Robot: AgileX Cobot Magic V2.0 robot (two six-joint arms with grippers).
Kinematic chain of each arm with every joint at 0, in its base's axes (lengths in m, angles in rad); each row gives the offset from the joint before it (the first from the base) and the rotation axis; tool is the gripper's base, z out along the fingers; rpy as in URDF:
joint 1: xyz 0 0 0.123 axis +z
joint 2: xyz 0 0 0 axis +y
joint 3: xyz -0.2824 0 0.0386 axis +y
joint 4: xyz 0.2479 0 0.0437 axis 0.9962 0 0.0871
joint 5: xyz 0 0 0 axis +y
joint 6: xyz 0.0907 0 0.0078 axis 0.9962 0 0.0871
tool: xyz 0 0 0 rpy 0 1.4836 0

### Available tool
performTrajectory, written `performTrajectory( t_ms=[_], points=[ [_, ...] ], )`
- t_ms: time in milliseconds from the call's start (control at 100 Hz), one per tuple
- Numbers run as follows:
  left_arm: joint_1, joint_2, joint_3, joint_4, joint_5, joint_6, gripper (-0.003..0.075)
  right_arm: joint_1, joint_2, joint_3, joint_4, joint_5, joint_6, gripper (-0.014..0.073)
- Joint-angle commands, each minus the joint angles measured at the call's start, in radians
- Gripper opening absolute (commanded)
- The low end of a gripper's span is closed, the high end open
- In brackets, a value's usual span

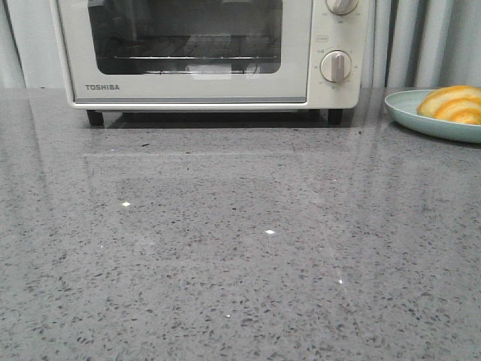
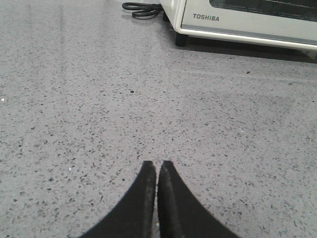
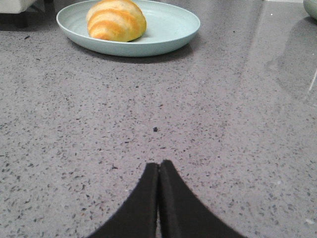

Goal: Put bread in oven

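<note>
Grey speckled stone desk, glossy, lying bare up front. Left gripper and right gripper: black tapered fingers pressing together, holding nothing. Striped glossy bread sitting in pale teal plate, right edge. Cream boxy oven, door shut, standing at far edge.

The cream-white boxy toaster oven stands on the grey speckled stone bench well ahead of the left end effector, a coiled black cord beside it. The glossy orange-brown striped bread roll lies on a pale teal round plate, ahead of the right end effector.
</note>
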Motion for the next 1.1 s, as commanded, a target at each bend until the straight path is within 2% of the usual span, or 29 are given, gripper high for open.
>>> performTrajectory(
  t_ms=[0,470,550,610,720,920,970,1090],
  points=[
    [-0.002,-0.027,0.023,-0.011,-0.072,-0.008,-0.0021,-0.006,-0.021,0.026,-0.003,-0.026,-0.003,-0.0048],
    [-0.002,-0.027,0.023,-0.009,-0.065,-0.008,-0.0021,-0.006,-0.021,0.026,-0.003,-0.026,-0.003,-0.0048],
    [-0.002,-0.027,0.023,0.049,-0.085,-0.006,-0.0021,-0.006,-0.021,0.026,-0.012,-0.026,-0.003,-0.0048],
    [-0.002,-0.027,0.021,0.102,-0.128,-0.006,-0.0021,-0.006,-0.021,0.026,-0.107,-0.010,-0.003,-0.0048],
    [-0.002,-0.027,0.021,0.102,-0.182,-0.006,-0.0021,-0.006,-0.021,0.026,-0.332,0.013,-0.003,-0.0048],
    [-0.002,-0.027,0.021,0.094,-0.204,-0.006,-0.0021,-0.006,-0.021,0.024,-0.412,-0.031,-0.003,-0.0048],
    [-0.002,-0.027,0.021,0.063,-0.204,-0.008,-0.0021,-0.006,-0.021,0.024,-0.513,-0.053,-0.003,-0.0048],
    [-0.002,-0.027,0.021,-0.039,-0.204,-0.008,-0.0021,-0.006,-0.021,0.024,-0.898,-0.113,-0.003,-0.0048]
  ],
)
